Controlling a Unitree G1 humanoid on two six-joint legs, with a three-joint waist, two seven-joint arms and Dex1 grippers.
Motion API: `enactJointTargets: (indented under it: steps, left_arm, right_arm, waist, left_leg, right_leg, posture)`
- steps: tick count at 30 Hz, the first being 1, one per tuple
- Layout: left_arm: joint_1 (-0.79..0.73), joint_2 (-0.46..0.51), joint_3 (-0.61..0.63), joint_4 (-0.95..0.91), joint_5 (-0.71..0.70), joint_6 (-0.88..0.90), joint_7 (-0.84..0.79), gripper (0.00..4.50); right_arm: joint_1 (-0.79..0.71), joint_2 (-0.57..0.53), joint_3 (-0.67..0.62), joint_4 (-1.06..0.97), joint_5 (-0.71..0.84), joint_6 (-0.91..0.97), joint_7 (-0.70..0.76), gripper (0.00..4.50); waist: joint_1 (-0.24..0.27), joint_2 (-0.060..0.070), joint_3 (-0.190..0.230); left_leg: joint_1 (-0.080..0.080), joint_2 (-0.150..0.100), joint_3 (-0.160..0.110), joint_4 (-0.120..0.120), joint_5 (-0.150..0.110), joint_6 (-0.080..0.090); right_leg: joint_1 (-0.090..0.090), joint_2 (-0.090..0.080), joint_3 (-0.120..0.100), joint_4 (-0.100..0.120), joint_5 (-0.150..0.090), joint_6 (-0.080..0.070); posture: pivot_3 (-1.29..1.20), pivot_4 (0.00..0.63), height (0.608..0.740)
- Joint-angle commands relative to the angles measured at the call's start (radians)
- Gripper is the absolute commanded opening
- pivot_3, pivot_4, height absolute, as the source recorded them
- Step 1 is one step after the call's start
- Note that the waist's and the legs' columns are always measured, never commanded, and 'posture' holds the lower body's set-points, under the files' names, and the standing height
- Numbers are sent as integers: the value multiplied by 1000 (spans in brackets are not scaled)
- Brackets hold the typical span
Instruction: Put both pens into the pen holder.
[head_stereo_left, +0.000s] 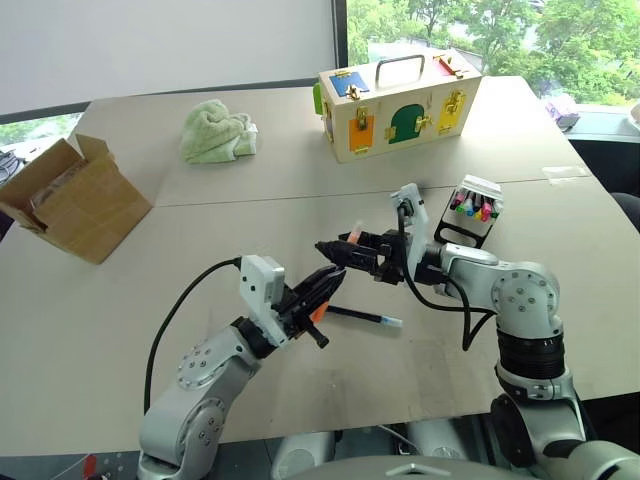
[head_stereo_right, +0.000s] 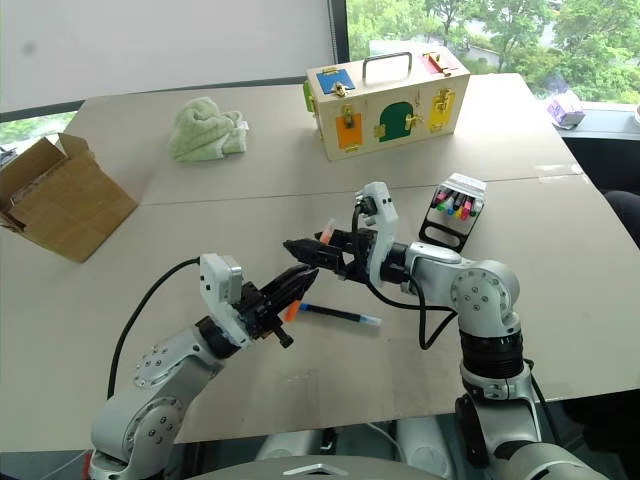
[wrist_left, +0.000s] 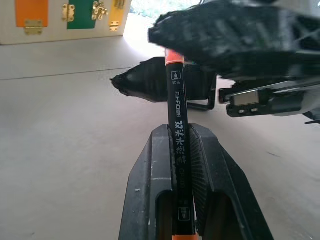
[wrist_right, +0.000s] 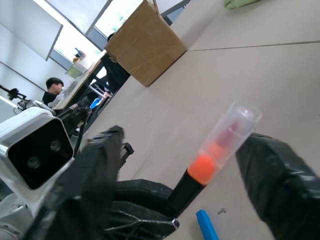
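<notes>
Over the middle of the pale table, the left gripper is clamped tight on the orange-ended pen, its two black fingers pressed against the barrel on either side, so the pen sticks up and out from between them. The right gripper comes in from the other side, pointing across toward the left one, and its fingers stand apart around the pen's upper end, where the clear cap sits between them without either finger quite pressing on it, as far as I can tell. The second pen, the one with the blue end, lies flat on the table just below the two grippers, untouched. The pen holder stands tilted farther back on the robot's right, with coloured markers in its slots, well apart from both pens. Behind it sits a wooden box with coloured doors, with a green cloth and a cardboard box off to the left.
</notes>
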Motion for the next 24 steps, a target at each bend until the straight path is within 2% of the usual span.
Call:
enactJointTargets:
  steps: [1, 2, 4, 5, 7, 8, 10, 12, 14, 16, 18, 20, 22, 24]
  left_arm:
    - [-5, 10, -6, -3, -17, -14, 4, 0]
    - [-7, 13, -6, 1, -22, -12, 1, 0]
    - [-10, 3, 14, 8, -64, 9, 13, 0]
    - [-11, 4, 25, 9, -82, 8, 9, 0]
    - [-15, 23, 28, 5, -84, 11, 2, 907]
    - [-21, 37, 23, 7, -57, 9, 14, 1026]
    - [-37, 85, 11, 8, -3, 18, 28, 1884]
    - [-44, 129, 30, -10, -16, 15, 6, 2730]
    - [-57, 147, 69, -22, -61, 22, 5, 2730]
    - [-95, 211, 109, -18, -101, 67, -19, 2730]
    - [-124, 255, 129, -11, -136, 96, -40, 2730]
    - [-158, 284, 136, -5, -168, 117, -55, 2730]
    - [-191, 333, 119, -9, -184, 138, -101, 2730]
    - [-205, 363, 111, -9, -196, 153, -126, 2730]
  right_arm:
    - [-11, -2, -21, -49, 51, 0, 4, 1929]
    - [-12, -5, -21, -49, 56, -1, 7, 1488]
    - [-14, -15, -23, -56, 71, 4, 14, 318]
    - [-16, -21, -23, -60, 75, 3, 16, 161]
    - [-14, -33, -14, -82, 47, -58, 44, 119]
    - [-8, -37, -7, -100, 14, -125, 73, 119]
    - [22, -83, 14, -148, -92, -292, 160, 119]
    - [63, -137, 19, -180, -190, -446, 234, 119]
    - [83, -174, 19, -204, -262, -557, 267, 119]
    - [65, -254, 56, -276, -371, -671, 324, 119]
    - [40, -273, 62, -294, -425, -740, 319, 119]
    - [25, -296, 66, -276, -521, -854, 322, 119]
    - [57, -356, 58, -225, -695, -1054, 327, 119]
    - [87, -375, 43, -182, -765, -1152, 311, 119]
  waist:
    - [-1, 0, 0]
    - [-1, 0, 0]
    - [-2, 0, 0]
    - [-2, 0, 0]
    - [-2, 0, 0]
    - [-2, 0, 0]
    - [-2, 0, 0]
    - [1, 0, 0]
    - [0, 0, 0]
    - [1, 1, 2]
    - [-3, 1, 2]
    - [-6, 1, 2]
    - [-3, 1, 2]
    - [3, 0, 1]
  left_leg:
    - [0, 0, 0, 0, 0, 0]
    - [0, 0, 0, 0, 0, 0]
    - [0, 0, 0, 0, 0, 0]
    - [0, 0, 0, 0, 0, 0]
    - [0, 0, 0, 0, 0, 0]
    - [0, 0, 0, 0, 0, 0]
    - [0, 0, 0, 0, 0, 0]
    - [0, 0, -1, 0, 0, 0]
    - [0, 0, 0, 0, 0, 0]
    - [0, 0, 0, 1, 0, 0]
    - [0, 1, -1, 1, 0, 0]
    - [1, 2, 0, 0, 0, 0]
    - [1, 2, 0, 0, 0, 0]
    - [1, 1, 0, 1, 0, 0]
  right_leg:
    - [0, 0, 0, 0, 0, 0]
    - [0, 0, 0, 0, 0, 0]
    - [0, 0, 0, 0, 0, 0]
    - [0, 0, 0, 0, 0, 0]
    - [0, 0, 0, 0, 0, 0]
    - [0, 0, 0, 0, 0, 0]
    - [0, 1, 0, 0, 0, 0]
    - [0, 1, -1, 0, 0, 0]
    - [1, 1, 0, 0, 0, 0]
    - [1, 1, 0, 0, 0, 0]
    - [0, 1, -1, 1, 0, 0]
    - [0, 2, 0, 1, 0, 0]
    - [0, 2, -1, 1, 0, 0]
    - [1, 2, -1, 0, 0, 0]
  posture:
    - [0, 150, 740]
    - [0, 150, 740]
    - [0, 150, 740]
    - [0, 150, 740]
    - [0, 150, 740]
    - [0, 150, 740]
    - [0, 150, 740]
    - [0, 150, 740]
    - [0, 150, 740]
    - [0, 150, 740]
    - [0, 150, 740]
    - [0, 150, 740]
    - [0, 150, 740]
    - [0, 150, 740]
